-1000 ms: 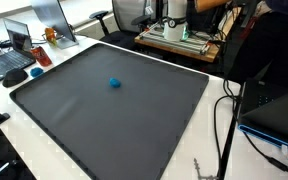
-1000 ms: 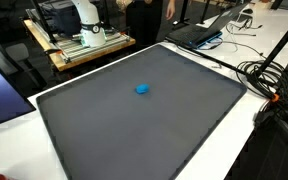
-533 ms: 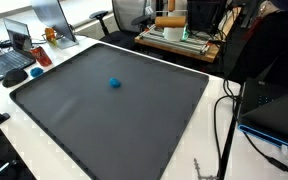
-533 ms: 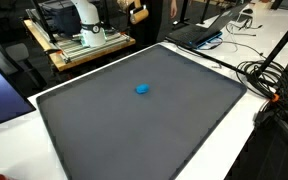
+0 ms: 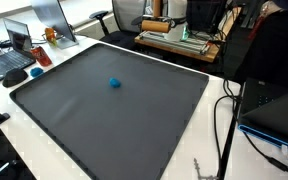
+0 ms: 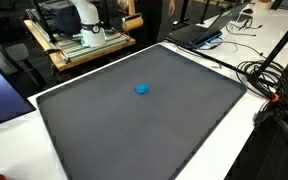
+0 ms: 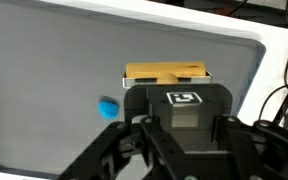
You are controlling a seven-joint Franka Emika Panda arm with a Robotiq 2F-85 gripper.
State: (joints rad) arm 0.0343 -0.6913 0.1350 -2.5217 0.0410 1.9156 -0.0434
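Observation:
My gripper (image 7: pixel 174 88) is shut on a tan wooden roller (image 7: pixel 166 72), which shows just past the black jaws in the wrist view. In both exterior views the roller (image 5: pixel 156 22) (image 6: pixel 131 22) hangs in the air beyond the far edge of the dark mat (image 5: pixel 134 120) (image 6: pixel 164 130), and most of the arm is cut off at the top. A small blue lump (image 5: pixel 115 83) (image 6: pixel 142 88) lies alone on the mat, well short of the roller. In the wrist view the blue lump (image 7: pixel 108 106) sits left of the jaws.
A wooden cart with a white machine (image 6: pixel 84 35) stands behind the mat. Laptops (image 5: pixel 14 55) and an orange item (image 5: pixel 50 36) sit on the white table at one side. Cables (image 6: pixel 269 85) and another laptop (image 5: pixel 279 110) lie at the other side. An office chair (image 5: pixel 129 15) is at the back.
The held roller has drifted sideways and slightly lower behind the mat's far edge. The blue lump has not moved.

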